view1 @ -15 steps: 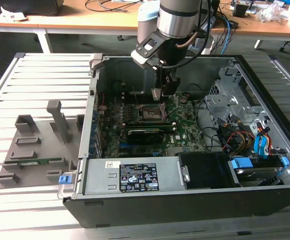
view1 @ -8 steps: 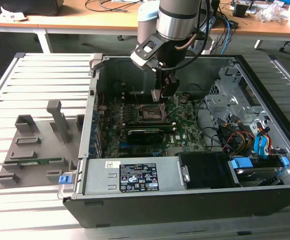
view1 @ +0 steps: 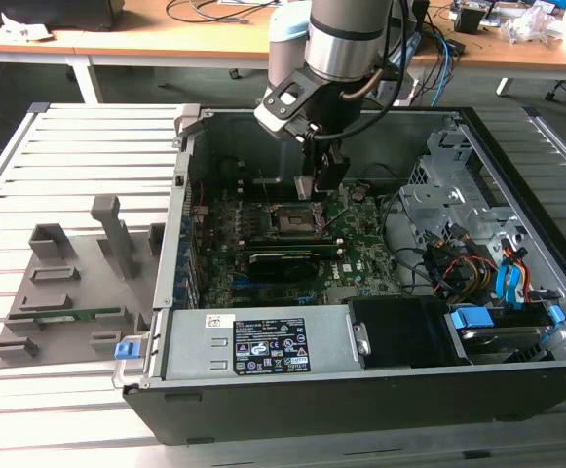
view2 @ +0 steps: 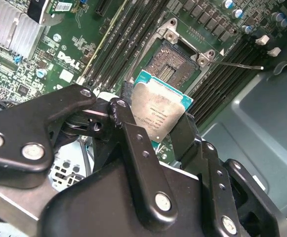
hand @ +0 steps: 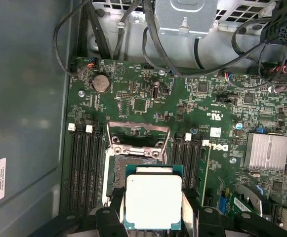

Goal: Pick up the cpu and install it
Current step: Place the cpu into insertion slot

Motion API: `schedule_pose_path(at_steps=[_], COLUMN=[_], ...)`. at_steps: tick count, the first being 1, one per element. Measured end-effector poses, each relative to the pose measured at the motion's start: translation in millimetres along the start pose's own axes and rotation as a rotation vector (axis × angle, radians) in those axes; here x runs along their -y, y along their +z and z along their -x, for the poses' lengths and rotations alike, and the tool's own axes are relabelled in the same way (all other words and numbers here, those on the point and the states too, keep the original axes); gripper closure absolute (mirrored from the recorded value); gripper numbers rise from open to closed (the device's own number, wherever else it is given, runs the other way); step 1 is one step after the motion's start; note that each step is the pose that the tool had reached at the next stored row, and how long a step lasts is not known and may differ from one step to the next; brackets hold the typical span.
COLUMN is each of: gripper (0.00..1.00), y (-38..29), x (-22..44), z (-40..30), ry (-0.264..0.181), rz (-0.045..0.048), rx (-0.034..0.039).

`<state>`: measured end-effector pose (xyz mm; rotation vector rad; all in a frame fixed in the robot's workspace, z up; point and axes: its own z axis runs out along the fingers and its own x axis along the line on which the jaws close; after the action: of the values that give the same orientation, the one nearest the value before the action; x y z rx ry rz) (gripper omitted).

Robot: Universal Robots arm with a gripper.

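**Exterior view.** An open desktop computer case (view1: 263,341) lies on a slatted metal table (view1: 29,409). The robot arm reaches down into it. Its gripper (view1: 320,183) hangs close above the green motherboard (view1: 360,234), just beside the dark square socket (view1: 292,222). On the exterior view's left of the case sits a grey parts tray (view1: 58,292) with a long green memory stick (view1: 68,314) lying in it. From this distance I cannot tell what the jaws hold.

**Second wrist view.** This close view answers that. The jaws are clamped on the cpu (view2: 160,111), a small square chip with a silvery top and a thin teal rim. The two black fingers (view2: 133,143) press on opposite edges. The chip hovers above the socket, apart from it. The socket's contact field is bare, and a thin metal lever (view2: 237,64) juts out beside it.

**First wrist view.** Looking along the board, the cpu appears square-on between the fingers, overlapping the near edge of the socket in the picture. This view adds the surroundings: black memory slots (hand: 84,173) on both sides of the socket, a coin battery (hand: 101,83), a finned heat sink (hand: 266,150) and cable bundles (hand: 133,34).

**Progress.** I judge the pick-up to be done. The install is not: the chip is over the socket but not yet seated in it.
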<state>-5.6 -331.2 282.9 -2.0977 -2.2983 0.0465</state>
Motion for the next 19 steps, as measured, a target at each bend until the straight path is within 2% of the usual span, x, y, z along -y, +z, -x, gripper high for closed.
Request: schedule_pose_path(at_steps=[7, 10, 11, 19], gripper=[0.45, 0.45, 0.45, 0.45], y=[4.1, 11.4, 12.9, 20.7], x=[0.0, -0.3, 0.1, -0.6], z=[0.0, 0.0, -0.2, -3.6], ry=[0.0, 0.0, 0.001, 0.0], rz=[-0.0001, -0.0001, -0.0005, -0.0006], rx=[0.0, 0.0005, 0.0047, 0.0067])
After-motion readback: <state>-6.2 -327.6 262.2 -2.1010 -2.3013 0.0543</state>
